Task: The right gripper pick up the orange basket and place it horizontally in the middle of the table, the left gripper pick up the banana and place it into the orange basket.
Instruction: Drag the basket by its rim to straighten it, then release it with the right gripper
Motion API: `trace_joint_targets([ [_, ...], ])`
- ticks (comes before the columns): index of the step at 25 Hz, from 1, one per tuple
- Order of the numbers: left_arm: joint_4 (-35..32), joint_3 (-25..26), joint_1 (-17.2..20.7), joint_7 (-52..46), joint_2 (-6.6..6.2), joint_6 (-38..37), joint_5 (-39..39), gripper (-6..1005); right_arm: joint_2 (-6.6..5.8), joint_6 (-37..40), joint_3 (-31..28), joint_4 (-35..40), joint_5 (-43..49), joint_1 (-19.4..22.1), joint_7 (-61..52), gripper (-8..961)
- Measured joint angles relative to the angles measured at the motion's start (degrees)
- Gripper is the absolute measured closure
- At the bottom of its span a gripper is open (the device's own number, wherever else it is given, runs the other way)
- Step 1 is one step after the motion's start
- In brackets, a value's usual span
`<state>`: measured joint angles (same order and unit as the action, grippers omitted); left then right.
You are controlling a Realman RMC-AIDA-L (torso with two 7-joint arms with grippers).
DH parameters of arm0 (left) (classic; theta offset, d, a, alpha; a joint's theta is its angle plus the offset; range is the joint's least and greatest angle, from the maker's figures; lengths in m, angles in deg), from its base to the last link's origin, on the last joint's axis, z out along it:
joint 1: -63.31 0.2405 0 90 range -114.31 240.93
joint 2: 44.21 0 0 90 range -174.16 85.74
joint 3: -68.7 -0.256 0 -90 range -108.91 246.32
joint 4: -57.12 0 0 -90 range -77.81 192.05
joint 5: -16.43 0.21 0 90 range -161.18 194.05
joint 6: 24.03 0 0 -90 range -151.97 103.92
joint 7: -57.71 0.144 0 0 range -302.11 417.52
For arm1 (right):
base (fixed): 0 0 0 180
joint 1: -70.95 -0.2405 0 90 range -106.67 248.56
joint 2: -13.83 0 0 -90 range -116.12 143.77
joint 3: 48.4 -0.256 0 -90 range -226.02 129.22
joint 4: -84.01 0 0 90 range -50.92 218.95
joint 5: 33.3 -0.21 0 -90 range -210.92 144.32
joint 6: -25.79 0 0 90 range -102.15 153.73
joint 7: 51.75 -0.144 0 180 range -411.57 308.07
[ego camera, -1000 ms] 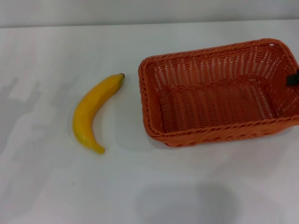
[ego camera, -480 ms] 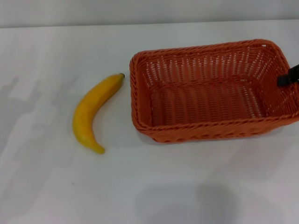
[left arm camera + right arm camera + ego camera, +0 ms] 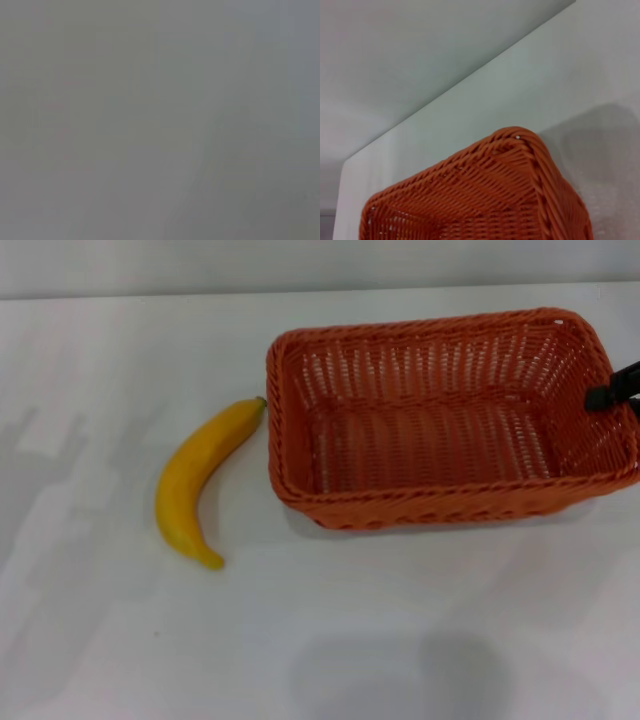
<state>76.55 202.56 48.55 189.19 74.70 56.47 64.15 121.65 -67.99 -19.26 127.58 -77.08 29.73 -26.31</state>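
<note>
The white desk (image 3: 120, 640) carries the banana (image 3: 195, 480) just beside the orange basket (image 3: 440, 430). The right gripper (image 3: 612, 388) clenches the basket's right rim to steer it; the left gripper is out of sight

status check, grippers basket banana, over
Right gripper on orange basket right rim. Left gripper out of view. Banana on table, tip at basket's left wall. Nothing blocking.

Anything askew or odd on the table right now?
The orange basket sits slightly skewed, not square to the table edge, its left end nearly touching the banana stem tip. The right gripper is at its right rim. Nothing spilled or damaged.
</note>
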Motion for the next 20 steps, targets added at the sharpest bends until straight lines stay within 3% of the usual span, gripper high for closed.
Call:
trace_joint_targets([
  [14, 0.0, 0.1, -0.2, 0.2, 0.00, 0.0, 0.0, 289, -0.09, -0.1, 0.1, -1.8, -1.0, -0.1, 2.5, 783],
  [20, 0.1, 0.1, -0.2, 0.2, 0.00, 0.0, 0.0, 288, -0.71, -0.7, 0.8, -3.2, -1.8, -0.5, 4.6, 783],
])
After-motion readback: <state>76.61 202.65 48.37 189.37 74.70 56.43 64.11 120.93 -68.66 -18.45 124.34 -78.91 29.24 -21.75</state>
